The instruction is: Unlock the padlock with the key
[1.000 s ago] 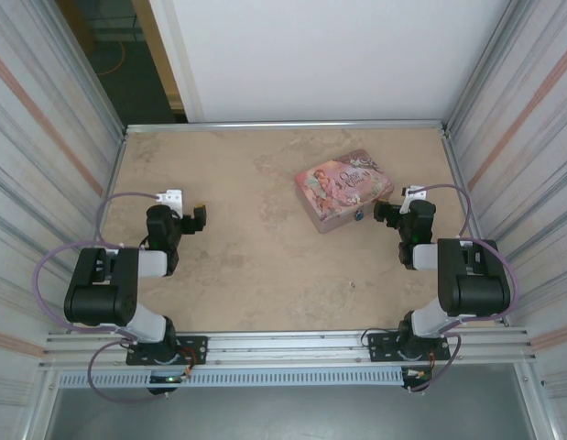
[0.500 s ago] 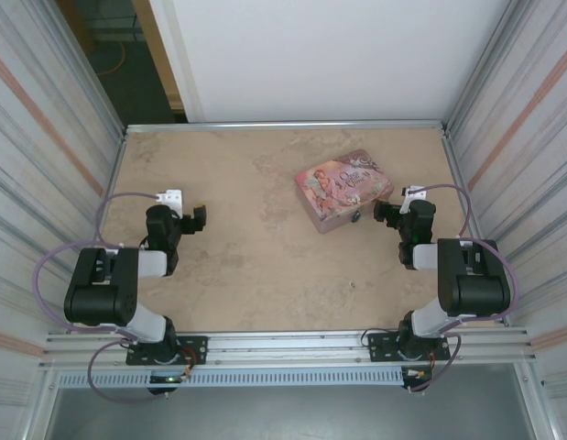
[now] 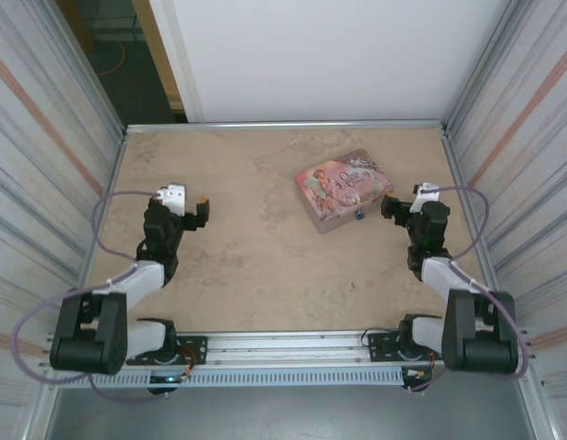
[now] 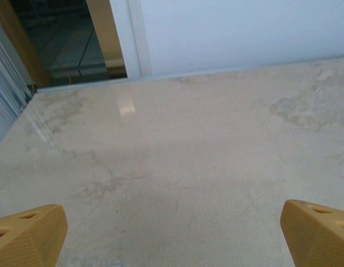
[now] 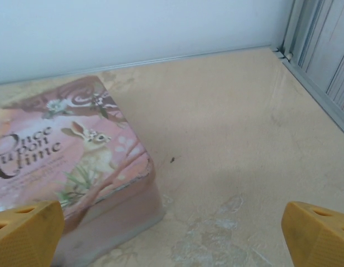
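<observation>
On the table (image 3: 246,275) sits the pink tin (image 3: 343,188). Our left gripper (image 3: 199,213) and right gripper (image 3: 389,209) are spread, empty. The padlock (image 3: 360,216), at the tin's near wall, looks tiny, rigid and probably slippery; we'd pinch its body.

Pink tin (image 5: 77,161), lid: dark curly script in three lines, "Once / upon / …time"; start of third line cut by frame edge. In top view same lettering (image 3: 354,170) too small to read.
</observation>
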Robot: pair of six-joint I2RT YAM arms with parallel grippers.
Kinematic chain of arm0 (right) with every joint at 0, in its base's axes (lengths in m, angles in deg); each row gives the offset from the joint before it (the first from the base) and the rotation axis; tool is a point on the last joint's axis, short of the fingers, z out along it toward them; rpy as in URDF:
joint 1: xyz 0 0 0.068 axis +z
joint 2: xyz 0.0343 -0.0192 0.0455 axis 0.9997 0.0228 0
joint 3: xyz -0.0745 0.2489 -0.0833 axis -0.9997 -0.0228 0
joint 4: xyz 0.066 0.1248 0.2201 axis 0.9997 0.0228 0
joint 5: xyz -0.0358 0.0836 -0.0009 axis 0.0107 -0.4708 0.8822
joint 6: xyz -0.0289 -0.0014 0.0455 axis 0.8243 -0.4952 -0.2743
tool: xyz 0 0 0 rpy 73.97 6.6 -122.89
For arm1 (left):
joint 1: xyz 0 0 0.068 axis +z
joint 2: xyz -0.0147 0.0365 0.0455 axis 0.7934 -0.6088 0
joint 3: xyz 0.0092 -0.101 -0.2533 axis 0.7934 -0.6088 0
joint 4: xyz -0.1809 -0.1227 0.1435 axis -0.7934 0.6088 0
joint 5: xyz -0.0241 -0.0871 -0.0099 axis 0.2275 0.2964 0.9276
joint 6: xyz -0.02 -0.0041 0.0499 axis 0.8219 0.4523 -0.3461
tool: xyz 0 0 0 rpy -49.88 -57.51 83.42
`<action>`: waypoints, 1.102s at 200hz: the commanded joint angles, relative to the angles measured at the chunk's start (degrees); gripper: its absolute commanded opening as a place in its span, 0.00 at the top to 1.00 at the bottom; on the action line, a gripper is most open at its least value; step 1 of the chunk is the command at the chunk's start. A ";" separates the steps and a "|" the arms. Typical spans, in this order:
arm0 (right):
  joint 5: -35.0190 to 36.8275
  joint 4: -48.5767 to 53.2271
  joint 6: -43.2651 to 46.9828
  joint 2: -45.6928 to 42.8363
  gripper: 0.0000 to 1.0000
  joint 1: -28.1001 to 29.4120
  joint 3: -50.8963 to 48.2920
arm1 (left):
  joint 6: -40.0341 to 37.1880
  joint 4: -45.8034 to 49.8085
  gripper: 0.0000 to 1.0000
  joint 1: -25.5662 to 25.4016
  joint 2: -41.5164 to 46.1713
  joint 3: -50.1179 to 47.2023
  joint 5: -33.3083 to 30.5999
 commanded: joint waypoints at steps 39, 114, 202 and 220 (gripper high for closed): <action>-19.88 26.88 -10.18 -4.93 0.01 -8.14 10.58 | 21.21 22.79 0.01 -1.72 11.37 7.40 5.85; -42.17 27.62 -19.36 16.10 0.01 -16.48 23.79 | 34.84 34.65 0.01 -16.02 -3.99 21.84 16.41; -42.26 26.04 -15.25 35.06 0.01 -11.41 35.00 | 42.82 31.94 0.01 -29.94 -32.72 43.52 27.15; -43.39 25.86 -14.78 37.24 0.01 -10.41 36.62 | 43.62 32.17 0.01 -31.29 -36.10 46.42 28.02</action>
